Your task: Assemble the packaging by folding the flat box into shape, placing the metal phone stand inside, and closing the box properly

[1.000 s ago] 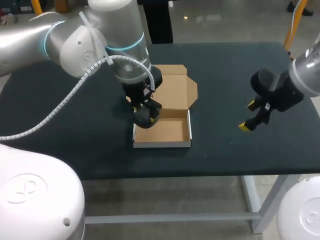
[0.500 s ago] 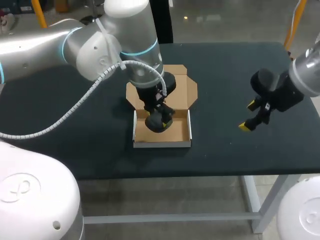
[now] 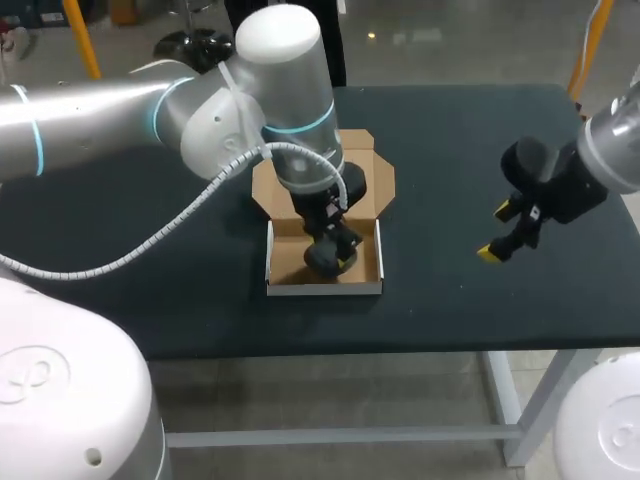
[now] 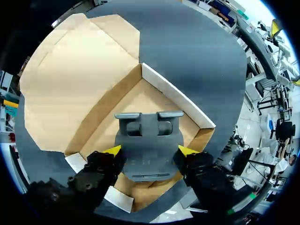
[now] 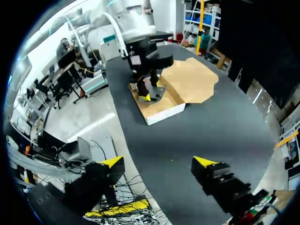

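The dark table (image 3: 450, 150) (image 5: 211, 140) carried all the things. The left arm (image 3: 200, 110), large and grey-white, came in from the left side, reached over the middle of the table and bent down above the box. The right arm (image 3: 610, 150) came in from the right side and hung over the right part of the table, well apart from the box. The cardboard box (image 3: 290, 262) (image 4: 176, 96) (image 5: 164, 107) lay near the middle of the table, already folded into a shallow tray with white outer walls and a brown inside. Its lid (image 3: 350, 180) (image 4: 70, 79) (image 5: 190, 79) was open and lay back flat on the table behind the tray, joined to the rear wall, with small flaps at its sides. The metal phone stand (image 4: 147, 126), grey and with two short hooks at its far end, was inside the tray, low over the brown floor; whether it touched the floor I could not tell. In the head view the stand was mostly hidden under the left claw (image 3: 330, 255) (image 4: 150, 151). This claw was down inside the tray, and its two yellow-tipped fingers pressed the stand from both sides, so it had hold of the stand, with the fingers only as far apart as the stand was wide. The right claw (image 3: 498, 232) (image 5: 158, 161) hovered above the table surface with its fingers spread wide, and it held nothing between them.
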### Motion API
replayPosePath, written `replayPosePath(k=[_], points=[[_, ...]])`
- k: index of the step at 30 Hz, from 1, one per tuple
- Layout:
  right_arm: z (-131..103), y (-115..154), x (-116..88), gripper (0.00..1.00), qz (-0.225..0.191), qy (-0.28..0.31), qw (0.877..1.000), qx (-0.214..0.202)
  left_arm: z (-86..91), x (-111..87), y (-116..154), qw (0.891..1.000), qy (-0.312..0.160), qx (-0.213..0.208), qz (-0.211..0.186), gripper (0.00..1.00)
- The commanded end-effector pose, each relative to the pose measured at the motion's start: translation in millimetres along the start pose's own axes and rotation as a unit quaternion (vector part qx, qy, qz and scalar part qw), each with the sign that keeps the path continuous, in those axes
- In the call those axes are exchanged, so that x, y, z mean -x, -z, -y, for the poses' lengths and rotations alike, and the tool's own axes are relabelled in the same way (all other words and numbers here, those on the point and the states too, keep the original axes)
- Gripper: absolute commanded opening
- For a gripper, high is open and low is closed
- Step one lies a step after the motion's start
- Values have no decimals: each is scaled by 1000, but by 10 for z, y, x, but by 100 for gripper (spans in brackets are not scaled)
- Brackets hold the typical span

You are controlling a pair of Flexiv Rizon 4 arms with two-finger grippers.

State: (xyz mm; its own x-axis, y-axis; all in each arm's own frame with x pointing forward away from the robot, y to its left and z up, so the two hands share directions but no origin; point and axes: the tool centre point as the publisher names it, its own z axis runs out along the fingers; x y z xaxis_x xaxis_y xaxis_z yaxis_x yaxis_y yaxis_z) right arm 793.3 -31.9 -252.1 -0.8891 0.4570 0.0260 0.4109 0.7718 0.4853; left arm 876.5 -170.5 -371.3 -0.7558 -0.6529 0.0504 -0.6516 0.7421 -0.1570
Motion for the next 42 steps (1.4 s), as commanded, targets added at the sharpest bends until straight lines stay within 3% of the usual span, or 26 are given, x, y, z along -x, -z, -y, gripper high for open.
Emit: replayPosePath(k=[1,17,19,20,21,29,35,40,42], points=[[6,17,2,100,-2,1,1000,1,75,3,-152,1000,1,6,4,0],[6,17,2,100,-2,1,1000,1,114,190,-383,999,28,21,22,0],[6,17,2,100,-2,1,1000,1,110,208,-379,999,31,21,24,51],[6,17,2,100,-2,1,1000,1,99,217,-362,999,32,21,24,95],[6,17,2,100,-2,1,1000,1,86,222,-343,999,33,21,24,100],[6,17,2,100,-2,1,1000,1,44,250,-148,998,62,11,28,100],[6,17,2,100,-2,1,1000,1,9,213,55,991,129,21,21,100],[6,17,2,100,-2,1,1000,1,-20,168,135,978,206,31,10,100],[6,17,2,100,-2,1,1000,1,-21,153,154,976,214,33,9,100]])
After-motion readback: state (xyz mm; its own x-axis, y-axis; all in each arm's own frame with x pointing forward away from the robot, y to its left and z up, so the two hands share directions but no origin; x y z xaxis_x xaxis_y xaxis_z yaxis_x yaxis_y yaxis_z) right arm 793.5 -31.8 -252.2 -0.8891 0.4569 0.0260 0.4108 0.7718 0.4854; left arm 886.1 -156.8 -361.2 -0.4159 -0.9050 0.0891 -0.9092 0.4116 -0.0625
